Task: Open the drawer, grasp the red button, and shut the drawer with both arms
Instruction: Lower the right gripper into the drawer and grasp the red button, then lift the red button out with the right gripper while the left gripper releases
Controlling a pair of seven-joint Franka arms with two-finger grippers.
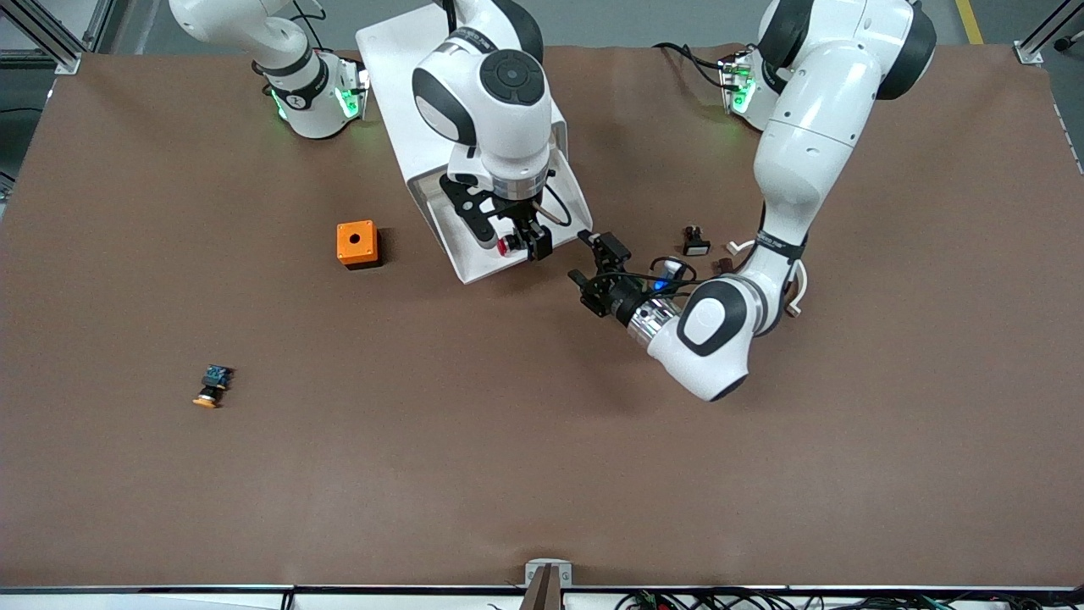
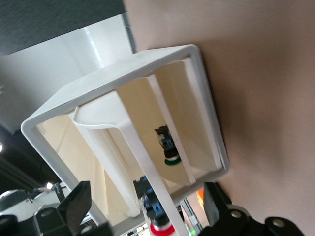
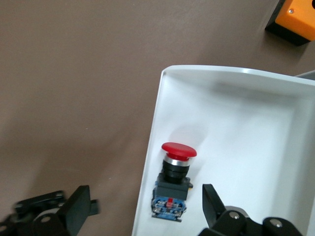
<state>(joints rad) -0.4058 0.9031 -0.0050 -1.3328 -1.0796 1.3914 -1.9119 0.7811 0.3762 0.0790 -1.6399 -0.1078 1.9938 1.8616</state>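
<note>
Your button (image 3: 174, 183) lies on its side in the pulled-out drawer (image 1: 474, 258), red cap toward the drawer's side wall. The right gripper (image 1: 518, 240) hangs directly over it with its fingers (image 3: 78, 209) spread wide, holding nothing. The drawer sticks out of the white cabinet (image 1: 406, 93). Just beside the drawer, toward the left arm's end of the bench (image 1: 542, 474), your left gripper (image 1: 593, 271) faces the cabinet, fingers (image 2: 74, 204) spread and empty. An orange cube (image 1: 356, 243) sits near the drawer toward the right arm's end; a yellow-capped button (image 1: 212, 386) lies well apart from the drawer, nearer the front camera.
</note>
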